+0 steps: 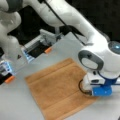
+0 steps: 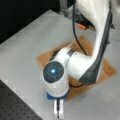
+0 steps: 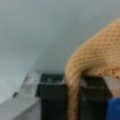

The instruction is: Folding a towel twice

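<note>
Lying flat and unfolded on the grey table (image 1: 22, 105) in a front view, the towel (image 1: 57, 87) has the arm's wrist low over its right edge. In a front view the gripper (image 2: 58, 115) reaches past the towel's (image 2: 110, 70) bottom corner. In the wrist view its fingers (image 3: 51, 100) are clamped on a towel (image 3: 100, 57) fold.

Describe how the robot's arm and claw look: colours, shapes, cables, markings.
The arm is glossy white with rounded segments and dark grey joint rings; a round cap glows blue. A black cable runs along it. The wrist carries a blue block. In a front view the claw has pale fingers; the wrist view shows black pads.
</note>
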